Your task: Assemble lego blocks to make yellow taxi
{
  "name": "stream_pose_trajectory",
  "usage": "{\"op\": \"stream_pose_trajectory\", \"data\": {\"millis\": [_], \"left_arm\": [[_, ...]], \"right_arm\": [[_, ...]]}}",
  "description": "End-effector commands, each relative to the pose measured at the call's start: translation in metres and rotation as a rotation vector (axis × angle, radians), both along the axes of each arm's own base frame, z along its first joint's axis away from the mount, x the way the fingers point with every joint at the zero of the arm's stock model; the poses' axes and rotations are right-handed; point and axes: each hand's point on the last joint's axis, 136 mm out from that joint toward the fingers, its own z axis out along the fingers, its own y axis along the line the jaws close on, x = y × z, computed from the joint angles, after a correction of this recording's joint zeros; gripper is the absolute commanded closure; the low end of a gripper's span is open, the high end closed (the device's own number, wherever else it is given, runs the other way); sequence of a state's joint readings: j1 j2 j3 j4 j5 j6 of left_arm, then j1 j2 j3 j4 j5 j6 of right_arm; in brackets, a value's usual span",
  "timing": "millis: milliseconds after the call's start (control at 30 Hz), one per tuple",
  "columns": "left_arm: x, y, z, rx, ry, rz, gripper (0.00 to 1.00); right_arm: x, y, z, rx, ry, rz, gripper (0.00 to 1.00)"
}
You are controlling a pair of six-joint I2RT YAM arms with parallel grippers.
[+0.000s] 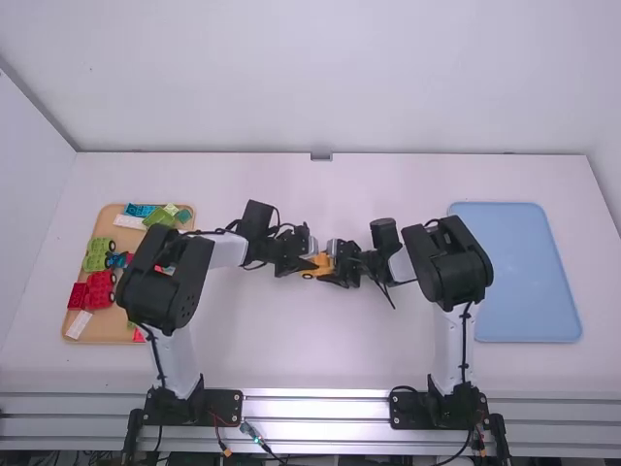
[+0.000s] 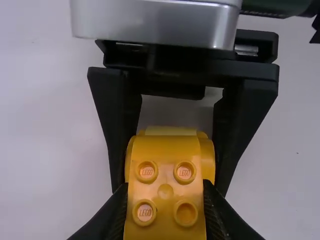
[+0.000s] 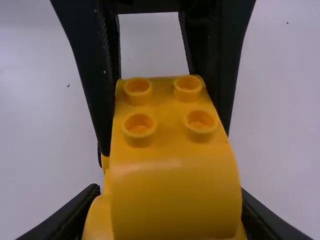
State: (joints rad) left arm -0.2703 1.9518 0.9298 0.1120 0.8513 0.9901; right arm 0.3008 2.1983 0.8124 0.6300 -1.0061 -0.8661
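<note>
Near the table's middle in the high view, my left gripper (image 1: 304, 262) and my right gripper (image 1: 337, 262) face each other, with the yellow block assembly (image 1: 316, 267) between them. From the left wrist, my left gripper (image 2: 165, 200) is shut on the near end of the yellow assembly (image 2: 165, 191), whose studded top faces the camera; the other gripper's fingers flank its far end. In the right wrist view, my right gripper (image 3: 170, 207) is shut on the rounded near end of the yellow assembly (image 3: 172, 195), while the left gripper's fingers flank the studded far part.
A wooden tray (image 1: 97, 335) at the left holds several red, green, blue and white blocks, partly behind the left arm. At the right lies a blue tray (image 1: 529, 272). White table surface (image 1: 291, 340) stretches in front of the grippers.
</note>
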Motion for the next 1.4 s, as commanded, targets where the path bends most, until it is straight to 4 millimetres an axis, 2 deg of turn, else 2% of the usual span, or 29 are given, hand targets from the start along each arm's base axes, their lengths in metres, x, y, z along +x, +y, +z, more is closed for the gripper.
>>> {"op": "stream_pose_trajectory", "data": {"millis": [0, 233, 367, 800, 1067, 1367], "left_arm": [[-0.015, 0.016, -0.052, 0.184, 0.095, 0.076, 0.98], [-0.024, 0.017, -0.057, 0.211, 0.103, 0.044, 0.98], [-0.027, 0.025, -0.064, 0.265, 0.112, 0.054, 0.98], [-0.038, 0.024, -0.065, 0.265, 0.101, -0.022, 0.98], [-0.042, 0.019, -0.065, 0.269, 0.103, -0.034, 0.98], [-0.042, 0.023, -0.071, 0.317, 0.138, 0.012, 0.98]], "right_arm": [[-0.01, 0.007, -0.011, -0.018, 0.033, 0.018, 0.45], [-0.01, 0.007, -0.011, -0.018, 0.032, 0.018, 0.45], [-0.01, 0.007, -0.011, -0.018, 0.032, 0.018, 0.45], [-0.01, 0.007, -0.011, -0.017, 0.033, 0.019, 0.44], [-0.013, 0.008, -0.009, -0.002, 0.039, 0.032, 0.44], [-0.012, 0.008, -0.01, -0.011, 0.036, 0.027, 0.44]]}}
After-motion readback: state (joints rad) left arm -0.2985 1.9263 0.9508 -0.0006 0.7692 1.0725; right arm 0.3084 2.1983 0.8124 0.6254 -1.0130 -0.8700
